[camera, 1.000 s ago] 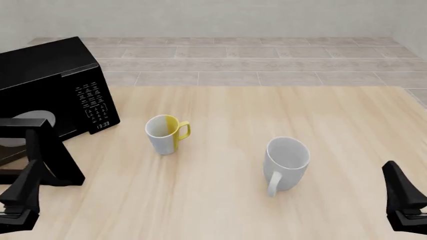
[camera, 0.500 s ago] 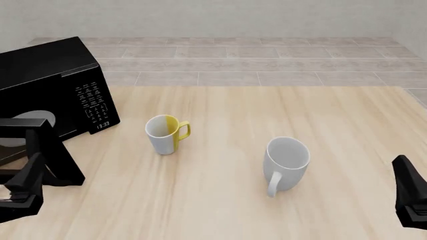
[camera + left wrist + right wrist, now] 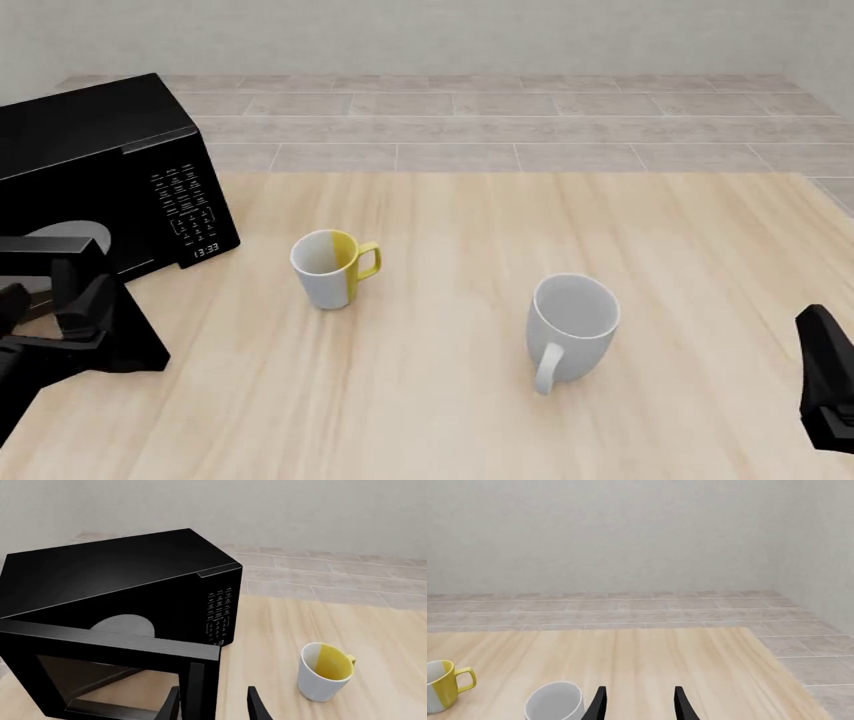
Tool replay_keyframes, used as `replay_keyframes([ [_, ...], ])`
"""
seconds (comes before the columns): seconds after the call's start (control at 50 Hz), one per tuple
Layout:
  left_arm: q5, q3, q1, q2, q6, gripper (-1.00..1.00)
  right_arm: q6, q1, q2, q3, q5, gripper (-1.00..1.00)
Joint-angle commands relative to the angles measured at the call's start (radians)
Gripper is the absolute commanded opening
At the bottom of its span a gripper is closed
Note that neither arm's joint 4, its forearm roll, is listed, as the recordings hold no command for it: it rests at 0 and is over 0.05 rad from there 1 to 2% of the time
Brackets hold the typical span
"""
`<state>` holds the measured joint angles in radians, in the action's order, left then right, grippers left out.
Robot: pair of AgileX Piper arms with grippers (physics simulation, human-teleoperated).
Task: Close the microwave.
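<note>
1. The microwave (image 3: 114, 180) sits at the far-left of the table (image 3: 534, 220), about ten o'clock from the middle in the front view, with its button panel facing the table's middle.
2. Its door (image 3: 113, 675) stands swung open, jutting toward the near edge; the glass plate (image 3: 123, 626) inside shows past the door's top edge.
3. The left gripper (image 3: 213, 707) has its fingers spread, and in the left wrist view the door's free edge stands between them; whether either finger touches the door cannot be told.
4. In the front view, the left gripper is at about eight o'clock, right against the open door's outer face.
5. The right gripper (image 3: 637, 705) hangs low at about four o'clock near the table's near-right edge, fingers spread, holding nothing.
6. A yellow-and-white mug (image 3: 331, 266) stands upright near the middle, at three o'clock from the microwave's panel and apart from it.
7. A white mug (image 3: 571, 328) lies at about four o'clock from the yellow-and-white mug, well apart, with its handle toward the near edge.
</note>
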<state>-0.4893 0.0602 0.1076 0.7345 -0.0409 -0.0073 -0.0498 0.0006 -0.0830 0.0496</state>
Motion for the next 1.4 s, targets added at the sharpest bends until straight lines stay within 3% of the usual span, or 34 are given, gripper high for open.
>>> replay_keyframes([
  [0.02,-0.136,0.028,0.027,0.193,-0.007,1.0,-0.011,-0.008,0.0,-0.018,0.006,1.0],
  [0.42,-0.283,0.104,0.042,0.477,-0.023,1.0,-0.014,-0.007,0.0,-0.029,0.009,1.0],
  [0.66,-0.301,0.139,0.029,0.574,-0.039,1.0,-0.012,-0.009,0.0,-0.037,0.013,1.0],
  [1.04,-0.223,0.205,0.028,0.619,-0.087,1.0,-0.009,-0.005,0.0,-0.036,0.014,1.0],
  [1.1,-0.201,0.239,0.066,0.655,-0.078,1.0,-0.006,-0.004,0.0,-0.035,0.013,1.0],
  [1.14,-0.202,0.254,0.062,0.681,-0.109,1.0,-0.01,0.002,0.0,-0.028,0.01,1.0],
  [1.4,-0.182,0.297,0.077,0.728,-0.141,1.0,-0.012,0.003,0.0,-0.025,0.006,1.0],
])
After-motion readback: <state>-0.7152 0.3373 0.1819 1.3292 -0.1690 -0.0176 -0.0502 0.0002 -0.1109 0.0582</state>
